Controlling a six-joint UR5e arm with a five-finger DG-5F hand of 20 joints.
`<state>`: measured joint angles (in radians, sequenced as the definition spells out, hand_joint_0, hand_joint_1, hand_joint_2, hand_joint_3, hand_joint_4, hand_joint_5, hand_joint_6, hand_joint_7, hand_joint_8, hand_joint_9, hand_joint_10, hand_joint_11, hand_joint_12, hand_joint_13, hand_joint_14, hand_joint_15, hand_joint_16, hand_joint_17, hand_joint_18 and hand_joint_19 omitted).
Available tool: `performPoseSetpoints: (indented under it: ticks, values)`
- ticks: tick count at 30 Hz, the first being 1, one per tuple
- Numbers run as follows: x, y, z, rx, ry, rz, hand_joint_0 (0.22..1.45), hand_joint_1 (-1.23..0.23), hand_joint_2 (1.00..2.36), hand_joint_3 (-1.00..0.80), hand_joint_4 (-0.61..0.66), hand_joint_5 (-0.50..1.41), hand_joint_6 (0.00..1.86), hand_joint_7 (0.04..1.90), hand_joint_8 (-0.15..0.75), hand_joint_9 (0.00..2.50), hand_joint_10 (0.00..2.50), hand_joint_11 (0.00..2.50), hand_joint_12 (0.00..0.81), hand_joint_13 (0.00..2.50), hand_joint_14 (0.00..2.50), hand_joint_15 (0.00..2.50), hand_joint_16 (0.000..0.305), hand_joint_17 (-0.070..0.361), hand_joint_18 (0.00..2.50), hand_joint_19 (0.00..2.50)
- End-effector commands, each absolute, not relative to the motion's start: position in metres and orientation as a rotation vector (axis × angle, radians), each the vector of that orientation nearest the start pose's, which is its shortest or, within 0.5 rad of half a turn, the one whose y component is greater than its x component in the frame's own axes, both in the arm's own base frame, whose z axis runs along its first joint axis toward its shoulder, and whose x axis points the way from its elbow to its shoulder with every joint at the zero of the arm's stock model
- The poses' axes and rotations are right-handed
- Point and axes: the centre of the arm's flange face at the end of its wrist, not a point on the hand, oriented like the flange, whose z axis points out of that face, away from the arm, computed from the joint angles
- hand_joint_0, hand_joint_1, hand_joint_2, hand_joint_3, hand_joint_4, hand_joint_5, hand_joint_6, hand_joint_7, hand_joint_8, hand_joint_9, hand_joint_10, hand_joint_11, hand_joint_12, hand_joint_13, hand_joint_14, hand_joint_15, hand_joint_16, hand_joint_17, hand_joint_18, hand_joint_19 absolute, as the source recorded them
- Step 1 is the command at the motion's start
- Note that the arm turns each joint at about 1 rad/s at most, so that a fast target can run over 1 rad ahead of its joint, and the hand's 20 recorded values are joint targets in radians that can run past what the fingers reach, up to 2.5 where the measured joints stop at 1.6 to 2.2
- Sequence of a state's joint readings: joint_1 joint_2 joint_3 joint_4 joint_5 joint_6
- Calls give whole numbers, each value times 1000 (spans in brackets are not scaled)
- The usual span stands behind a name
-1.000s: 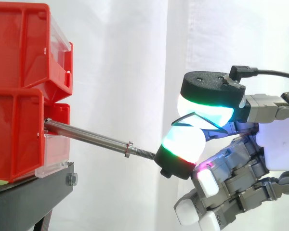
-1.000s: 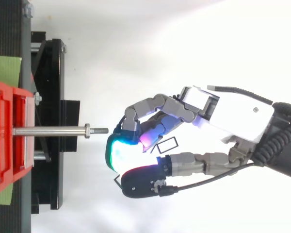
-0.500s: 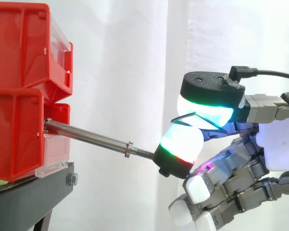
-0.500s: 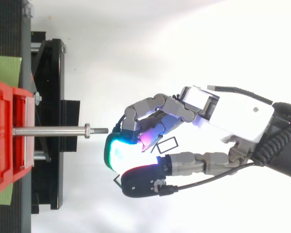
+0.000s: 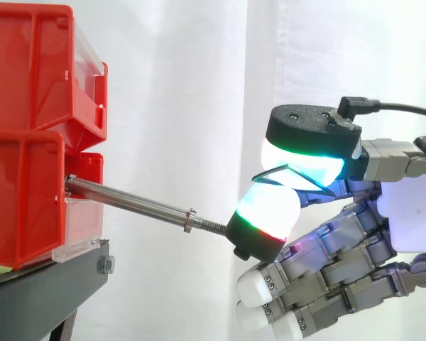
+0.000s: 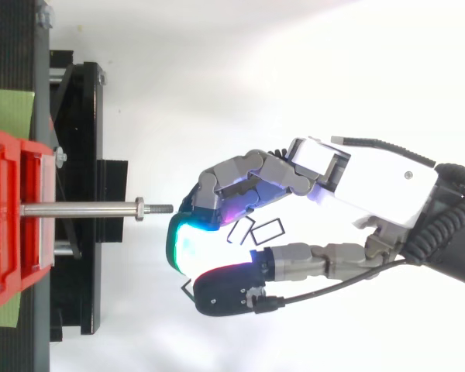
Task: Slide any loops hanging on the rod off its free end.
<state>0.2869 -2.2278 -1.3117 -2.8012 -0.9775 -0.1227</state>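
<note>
A steel rod (image 5: 128,200) sticks out of the lower red bin (image 5: 21,206) and slopes down to the right, with a nut (image 5: 189,220) ahead of its threaded free end. Nothing hangs on the rod (image 6: 77,209). My hand (image 5: 405,213) is just off that end. Its thumb and one finger press their glowing pads together on a thin dark loop (image 5: 280,172), which shows as thin outlines (image 6: 270,229) from above. The lower pad (image 5: 264,217) sits right at the rod's tip. The other fingers (image 5: 298,284) reach left below it.
Two red bins (image 5: 28,85) are stacked on a black stand (image 5: 50,291) at the left. A white curtain hangs behind. A green patch (image 6: 8,112) lies beside the bins on the stand.
The lower fingers have stretched out to the left beneath the pinching pads. The pinch itself has edged slightly toward the rod's tip. The rod has not moved.
</note>
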Motion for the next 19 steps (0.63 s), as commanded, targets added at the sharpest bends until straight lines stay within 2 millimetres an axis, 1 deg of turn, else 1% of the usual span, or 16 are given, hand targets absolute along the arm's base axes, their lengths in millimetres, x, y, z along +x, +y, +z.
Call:
performPoseSetpoints:
  ticks: [1, 10, 12, 14, 16, 19]
  values:
    - [723, 16, 243, 1280, 1099, 848, 629, -676, 1018, -208, 59, -162, 944, 1005, 288, 695, 0, 0, 354, 529, 14, 310, 50, 113, 308, 331]
    - [723, 16, 243, 1280, 1098, 847, 628, -663, 1019, -209, 65, -166, 947, 990, 263, 665, 0, 0, 356, 494, 12, 307, 51, 115, 282, 348]
    - [723, 16, 243, 1281, 1099, 846, 627, -659, 1020, -209, 63, -167, 948, 979, 264, 656, 0, 0, 356, 491, 12, 306, 51, 115, 282, 344]
    - [723, 16, 243, 1280, 1098, 847, 628, -657, 1019, -210, 62, -168, 948, 980, 285, 625, 0, 0, 348, 434, 11, 271, 51, 114, 265, 327]
    - [723, 16, 243, 1280, 1098, 847, 628, -643, 1020, -213, 60, -168, 949, 973, 248, 620, 0, 0, 341, 446, 10, 253, 51, 114, 263, 328]
    - [723, 15, 243, 1281, 1097, 846, 627, -639, 1020, -214, 56, -170, 952, 960, 247, 605, 0, 0, 343, 451, 11, 268, 51, 114, 264, 328]
